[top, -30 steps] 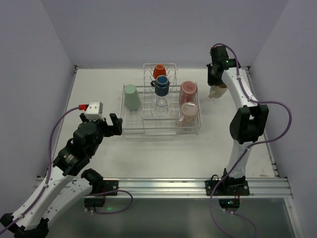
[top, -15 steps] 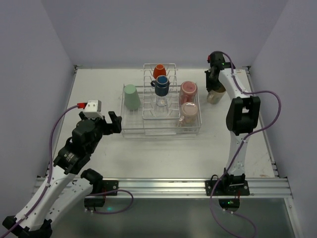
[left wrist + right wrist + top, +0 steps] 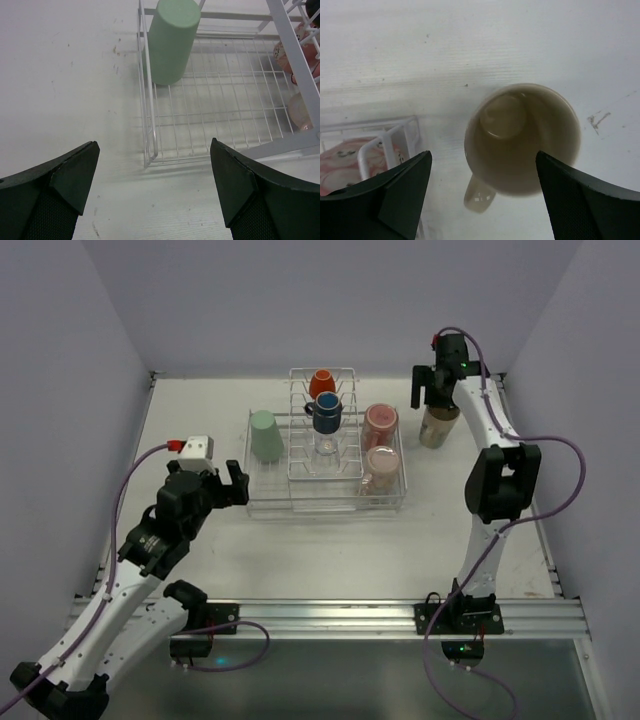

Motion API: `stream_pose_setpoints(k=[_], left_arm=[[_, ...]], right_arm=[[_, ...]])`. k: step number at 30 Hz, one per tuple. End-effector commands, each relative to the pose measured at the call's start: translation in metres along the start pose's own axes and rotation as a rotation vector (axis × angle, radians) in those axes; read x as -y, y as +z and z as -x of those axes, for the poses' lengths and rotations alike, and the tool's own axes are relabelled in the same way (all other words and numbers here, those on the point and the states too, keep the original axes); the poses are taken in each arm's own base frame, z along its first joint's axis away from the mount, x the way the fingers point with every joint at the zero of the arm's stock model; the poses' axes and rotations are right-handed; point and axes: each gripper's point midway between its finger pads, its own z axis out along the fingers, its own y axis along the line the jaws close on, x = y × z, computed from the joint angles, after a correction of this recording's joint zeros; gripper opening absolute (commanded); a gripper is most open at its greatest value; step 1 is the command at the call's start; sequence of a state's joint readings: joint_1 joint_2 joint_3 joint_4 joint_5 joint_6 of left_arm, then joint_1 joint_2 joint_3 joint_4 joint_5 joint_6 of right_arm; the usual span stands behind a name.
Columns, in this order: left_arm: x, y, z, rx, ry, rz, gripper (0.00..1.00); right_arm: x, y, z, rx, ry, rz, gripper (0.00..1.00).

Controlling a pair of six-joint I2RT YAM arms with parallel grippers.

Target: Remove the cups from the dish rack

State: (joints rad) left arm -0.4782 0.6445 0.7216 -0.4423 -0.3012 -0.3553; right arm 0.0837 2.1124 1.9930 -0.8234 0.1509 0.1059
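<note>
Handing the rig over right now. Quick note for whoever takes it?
Left end effector: open, empty, at the near-left corner of the dish rack, facing the mint-green tumbler.
Right end effector: open, above the cream mug, not gripping it.
Done: the cream mug stands upright on the table, right of the rack.
To do: six cups in the rack: mint-green tumbler, orange-red mug, dark-blue mug, clear glass, far pink tumbler, near pink tumbler.

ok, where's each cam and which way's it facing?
Top external: high behind the robot, looking down at dish rack; left arm, right arm show.
Left wrist: forward-down at mint-green tumbler in rack; open left tool at bottom.
Right wrist: straight down into cream mug; open right tool flanks it.
Shared: top view also shows both cups.
</note>
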Motion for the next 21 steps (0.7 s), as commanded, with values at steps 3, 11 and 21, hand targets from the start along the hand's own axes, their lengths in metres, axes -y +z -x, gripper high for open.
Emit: stream_pose_setpoints(k=[3,11,21], left_arm=[[0.015,0.001,0.037,0.062,-0.012,-0.045,1.00],[0.031,0.046,0.061,0.042,-0.104,0.014,1.00],[0.048,0.126,0.093,-0.005,-0.092,0.069,1.00]], right_arm=[[0.008,-0.122,0.056,0.326,0.123,0.061,0.90],[-0.017,-0.241,-0.006,0.637,0.331,0.407,0.92],[-0.034,-0.291,-0.075,0.746,0.295,0.614,0.91]])
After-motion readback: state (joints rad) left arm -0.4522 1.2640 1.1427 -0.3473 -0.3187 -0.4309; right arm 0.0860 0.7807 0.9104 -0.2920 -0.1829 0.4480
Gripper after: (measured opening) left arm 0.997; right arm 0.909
